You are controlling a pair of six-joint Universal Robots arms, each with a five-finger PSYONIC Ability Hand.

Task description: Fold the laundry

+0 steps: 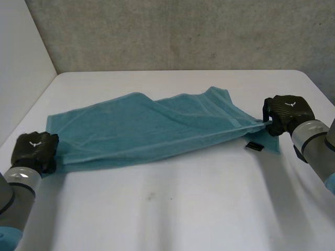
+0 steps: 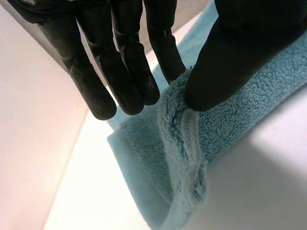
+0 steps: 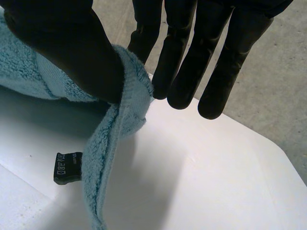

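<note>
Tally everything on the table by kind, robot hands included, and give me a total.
teal towel: 1
black label on the towel: 1
black hands, each pinching one end of the towel: 2 (left hand, right hand)
Total: 4

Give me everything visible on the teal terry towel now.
The teal terry towel is looped cloth with a stitched hem, lying in loose layers across the white table. Its near edge is pulled taut between the left hand and right hand, each pinching one end with its thumb. A small black label sits by the right end.
</note>
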